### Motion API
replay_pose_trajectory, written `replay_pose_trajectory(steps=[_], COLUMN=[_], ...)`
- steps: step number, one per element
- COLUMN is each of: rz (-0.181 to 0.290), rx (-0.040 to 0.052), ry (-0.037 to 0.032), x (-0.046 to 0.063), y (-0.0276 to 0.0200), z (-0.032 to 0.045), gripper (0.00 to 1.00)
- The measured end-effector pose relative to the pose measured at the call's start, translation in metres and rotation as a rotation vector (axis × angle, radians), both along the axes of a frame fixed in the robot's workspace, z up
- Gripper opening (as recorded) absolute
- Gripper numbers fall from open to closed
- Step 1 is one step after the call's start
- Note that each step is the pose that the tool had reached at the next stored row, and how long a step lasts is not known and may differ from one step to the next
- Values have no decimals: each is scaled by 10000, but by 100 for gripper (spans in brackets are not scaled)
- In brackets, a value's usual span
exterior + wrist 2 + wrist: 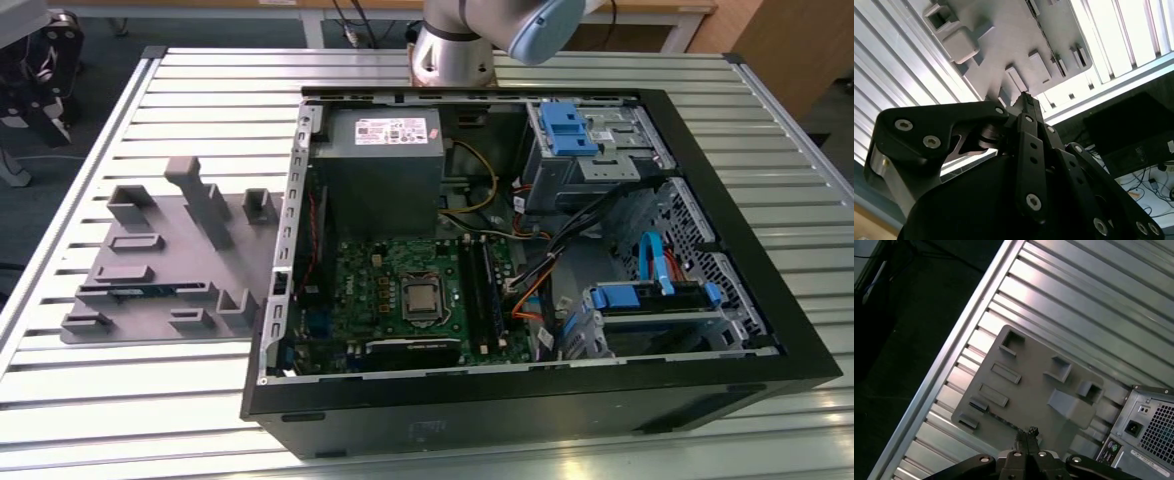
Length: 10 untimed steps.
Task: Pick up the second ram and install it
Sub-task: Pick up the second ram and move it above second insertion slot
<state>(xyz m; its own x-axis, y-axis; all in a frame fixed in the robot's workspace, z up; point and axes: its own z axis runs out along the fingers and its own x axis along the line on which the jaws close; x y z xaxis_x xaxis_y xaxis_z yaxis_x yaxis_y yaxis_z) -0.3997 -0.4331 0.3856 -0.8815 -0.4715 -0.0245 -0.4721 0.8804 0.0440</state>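
The second ram (140, 291) is a thin blue-green stick standing on edge in a slot of the grey holder tray (174, 250), at the exterior view's left beside the open computer case. In the first wrist view the ram (1001, 418) shows as a thin dark strip along the tray's (1034, 385) near edge. My gripper (1026, 432) hangs well above the tray, close over that strip. Its black fingers are shut with nothing between them. In the second wrist view the gripper (1026, 96) points at the tray (1004, 35).
The open black computer case (534, 400) lies on the slatted metal table (200, 90), its green motherboard (380, 285) with long black slot strips (481, 290) facing up. Cables, blue drive brackets (577, 128) and a grey power supply (380, 165) crowd the case. The arm's base (451, 50) stands behind it.
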Motion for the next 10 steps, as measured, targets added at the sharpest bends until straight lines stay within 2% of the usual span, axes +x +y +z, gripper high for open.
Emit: replay_pose_trajectory(steps=[10], rz=[414], rx=[0], ry=[0], x=[0], y=[-1], z=[0], gripper=[11])
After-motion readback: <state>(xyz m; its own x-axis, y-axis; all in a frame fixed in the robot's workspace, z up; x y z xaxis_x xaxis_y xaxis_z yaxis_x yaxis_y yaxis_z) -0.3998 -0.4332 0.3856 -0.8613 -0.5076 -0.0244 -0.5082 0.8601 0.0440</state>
